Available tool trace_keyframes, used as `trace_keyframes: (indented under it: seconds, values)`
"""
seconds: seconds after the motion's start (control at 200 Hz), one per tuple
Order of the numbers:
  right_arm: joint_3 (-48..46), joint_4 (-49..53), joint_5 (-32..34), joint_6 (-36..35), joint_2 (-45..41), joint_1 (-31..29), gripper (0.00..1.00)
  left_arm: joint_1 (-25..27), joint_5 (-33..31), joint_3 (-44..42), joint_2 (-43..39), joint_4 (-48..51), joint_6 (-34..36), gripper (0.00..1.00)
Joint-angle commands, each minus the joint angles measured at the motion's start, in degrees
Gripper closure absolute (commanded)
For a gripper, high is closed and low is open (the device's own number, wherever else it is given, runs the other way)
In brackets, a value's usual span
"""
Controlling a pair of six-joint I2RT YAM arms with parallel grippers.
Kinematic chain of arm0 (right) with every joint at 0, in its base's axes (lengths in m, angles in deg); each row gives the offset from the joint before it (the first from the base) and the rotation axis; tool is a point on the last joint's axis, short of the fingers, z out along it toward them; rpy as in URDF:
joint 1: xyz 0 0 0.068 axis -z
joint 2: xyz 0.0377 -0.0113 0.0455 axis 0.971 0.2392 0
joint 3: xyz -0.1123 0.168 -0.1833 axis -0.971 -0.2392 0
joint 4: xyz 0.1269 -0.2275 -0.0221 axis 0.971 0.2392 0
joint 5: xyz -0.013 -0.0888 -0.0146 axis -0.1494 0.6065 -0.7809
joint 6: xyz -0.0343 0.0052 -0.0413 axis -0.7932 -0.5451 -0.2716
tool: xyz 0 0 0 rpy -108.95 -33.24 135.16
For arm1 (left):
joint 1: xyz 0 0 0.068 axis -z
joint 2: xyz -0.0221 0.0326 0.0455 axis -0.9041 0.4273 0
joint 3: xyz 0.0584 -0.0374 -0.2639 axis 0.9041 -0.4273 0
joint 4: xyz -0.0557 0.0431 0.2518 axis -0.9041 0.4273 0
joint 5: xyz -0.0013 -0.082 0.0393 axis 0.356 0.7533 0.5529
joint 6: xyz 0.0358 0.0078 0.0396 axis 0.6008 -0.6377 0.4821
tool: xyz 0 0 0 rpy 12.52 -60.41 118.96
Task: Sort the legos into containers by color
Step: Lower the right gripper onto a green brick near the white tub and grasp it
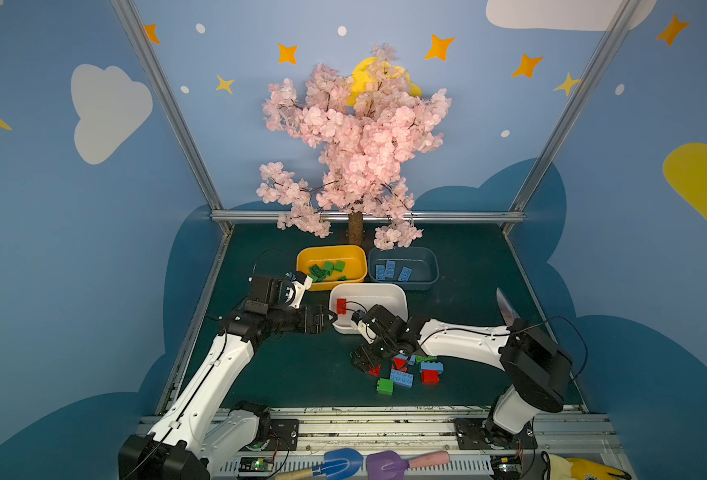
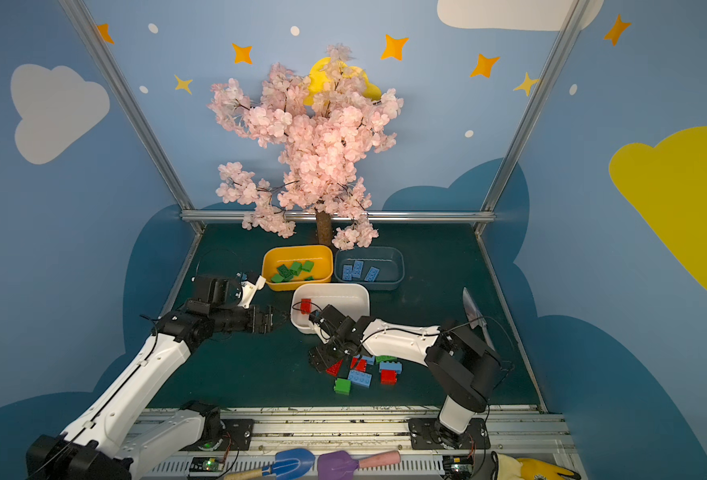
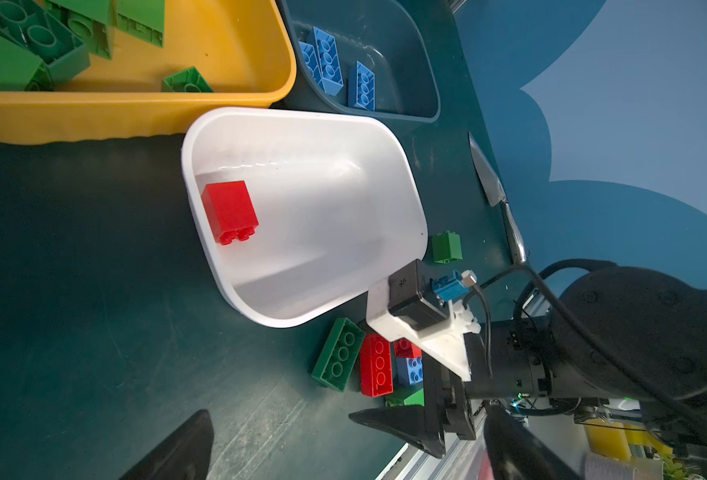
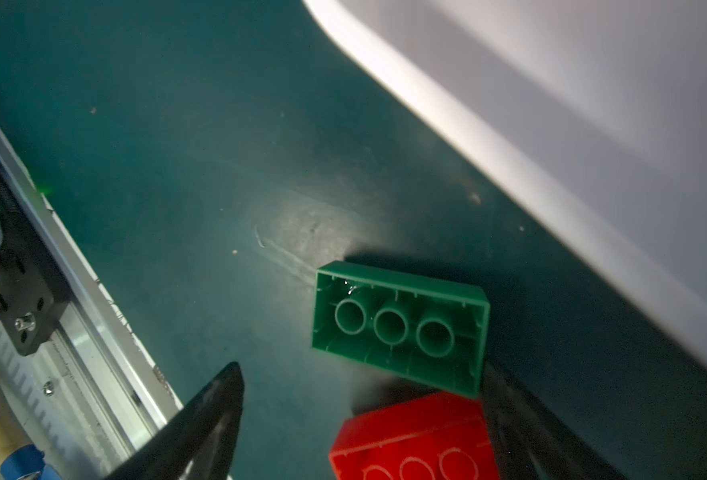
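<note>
At the loose pile, right gripper (image 4: 362, 374): held low over the mat (image 1: 281, 374), jaws spread wide. Nothing is clamped. A loose red brick (image 4: 414, 440) lies between the fingers, with a gap left to one of them.
Just beyond the fingertips, green oblong brick (image 4: 397, 328): laid hollow side up, just beside the loose red brick and near the white tub (image 4: 551, 104).
Around these, other legos: red, green and light blue pieces are scattered on the mat in both top views. Among them are a green square brick (image 1: 385, 385) and a light blue oblong (image 1: 401, 378), both on the front side of the white tub.
Beside the white tub's rim, left gripper (image 1: 331, 319): held level, jaws released, nothing between them.
Inside the white tub: one sorted red brick (image 1: 341, 306) is contained.
Behind, yellow-orange tub (image 1: 331, 250): green bricks (image 1: 327, 268) are piled inside.
Next to it, slate blue tub (image 1: 403, 250): three light blue bricks (image 1: 391, 270) are contained.
Along the front rail: a blue shovel (image 1: 341, 461) and a purple shovel (image 1: 385, 463) are laid side by side.
</note>
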Motion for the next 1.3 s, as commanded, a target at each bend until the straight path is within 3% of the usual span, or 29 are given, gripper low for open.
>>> trace_keyframes:
  seconds: [0.0, 0.225, 0.541, 0.786, 1.161, 1.296]
  values:
    - [1.9, -1.5, -2.8, -2.9, 1.4, -1.7, 0.12, -0.6, -0.7, -0.8, -1.6, 2.4, 1.6, 0.0]
    - [3.1, 0.0, -6.0, -6.7, 1.2, -4.2, 0.12, -2.6, -1.3, -1.1, -3.8, 4.3, 2.4, 0.0]
    - [5.5, 8.1, 5.9, -29.5, -0.4, -4.3, 0.11, -5.8, -0.9, -0.6, -4.4, 5.9, 3.8, 0.0]
    - [9.9, 8.4, 1.4, -41.5, 5.2, -3.2, 0.12, -7.6, -1.1, 0.6, -4.2, 6.7, 3.8, 0.0]
    - [14.8, 7.6, -2.6, -47.0, 12.7, -1.2, 0.16, -10.3, -1.1, 1.2, -4.0, 6.8, 3.4, 0.0]
    - [16.5, 10.1, -5.0, -48.3, 14.9, -0.8, 0.31, -10.5, -1.3, 1.4, -3.7, 7.1, 3.6, 0.01]
